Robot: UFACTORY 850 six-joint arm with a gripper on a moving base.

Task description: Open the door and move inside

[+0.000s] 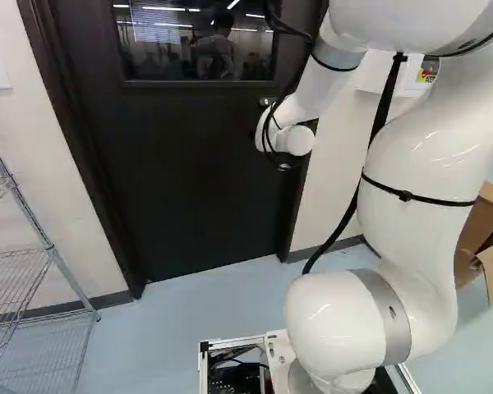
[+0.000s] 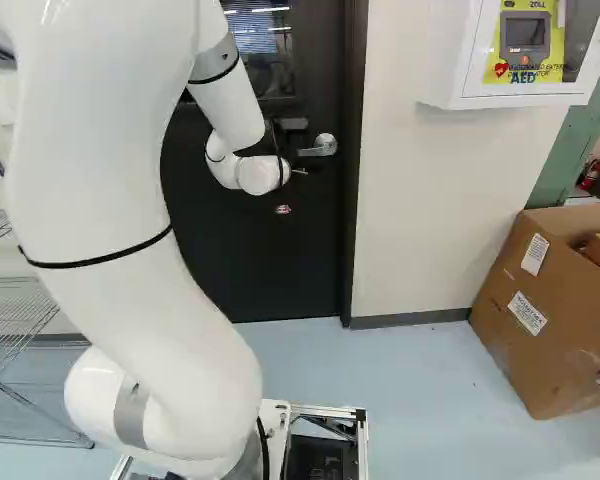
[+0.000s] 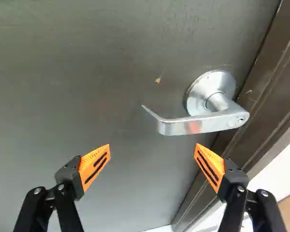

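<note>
The black door (image 1: 205,180) fills the upper middle of the left base view and stands closed in its dark frame (image 1: 99,197); its glass window (image 1: 164,61) lies at the upper edge, left of centre. In the right base view the silver lever handle (image 2: 325,145) sits above the middle, near the door's right edge; the white arm (image 2: 130,200) rises from the foot, left of centre, and its rounded end is just left of the lever handle.

The wrist view shows the gripper (image 3: 152,149) released — two fingers spread wide, orange pads (image 3: 94,164) well apart; the lever handle is ahead of them and apart from both, its round plate toward the finger nearer the door frame and its bent tip reaching back across the gap.

Wire shelving (image 1: 16,275) stands at the left of the left base view; a white AED cabinet (image 2: 480,97) hangs on the wall at the upper right of the right base view — below it, at the right edge, sits an open cardboard box (image 2: 530,330).
</note>
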